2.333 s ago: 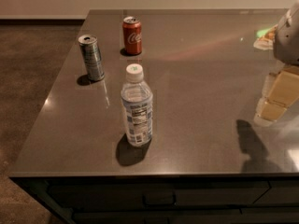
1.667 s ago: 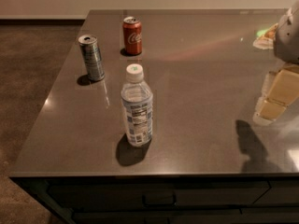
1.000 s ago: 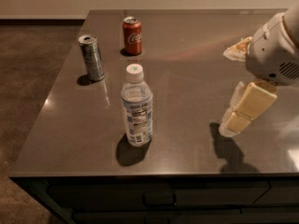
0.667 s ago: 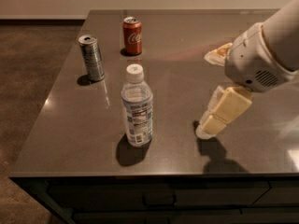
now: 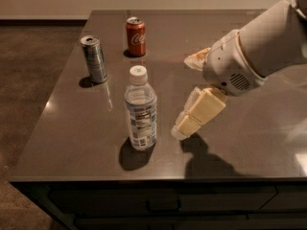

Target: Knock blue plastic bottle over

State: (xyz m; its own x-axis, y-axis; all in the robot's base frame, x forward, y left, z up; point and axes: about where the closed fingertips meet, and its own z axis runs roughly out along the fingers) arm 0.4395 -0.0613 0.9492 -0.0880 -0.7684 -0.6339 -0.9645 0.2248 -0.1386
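Note:
The blue plastic bottle (image 5: 140, 110) stands upright on the dark table (image 5: 72, 128), near the front, left of centre. It is clear, with a white cap and a blue-and-white label. My gripper (image 5: 183, 97) comes in from the right on a white arm (image 5: 259, 47) and hovers just right of the bottle, a short gap away. Its cream fingers are spread apart and hold nothing. The nearer finger (image 5: 199, 111) points down-left toward the bottle's lower half. The farther finger (image 5: 196, 59) sits higher and behind.
A slim silver-blue can (image 5: 94, 59) stands at the back left, and a red cola can (image 5: 135, 36) behind the bottle. The table's front edge runs just below the bottle, and its left edge drops to a brown carpet floor (image 5: 24, 80).
My arm has swept in from the right edge toward the left and front, bringing the gripper from far right to close beside the bottle. The bottle and cans have not moved.

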